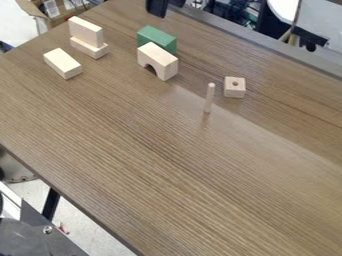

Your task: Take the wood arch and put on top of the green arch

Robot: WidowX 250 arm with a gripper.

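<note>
On the wood-grained table (pixel 160 160), a round-notched wood arch (pixel 162 58) beside the angular green block (pixel 157 36), jaws' state indiscernible.

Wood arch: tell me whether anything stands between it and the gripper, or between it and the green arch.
The green arch stands between the gripper and the wood arch; an approach from above should likely clear it. Between the two arches, nothing visible stands in the way.

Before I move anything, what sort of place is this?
Probably a lab or workshop: a brown wood-grain table holds a pale wooden arch and a green block, seemingly for trials, with a brown cardboard box beyond its edge.
</note>
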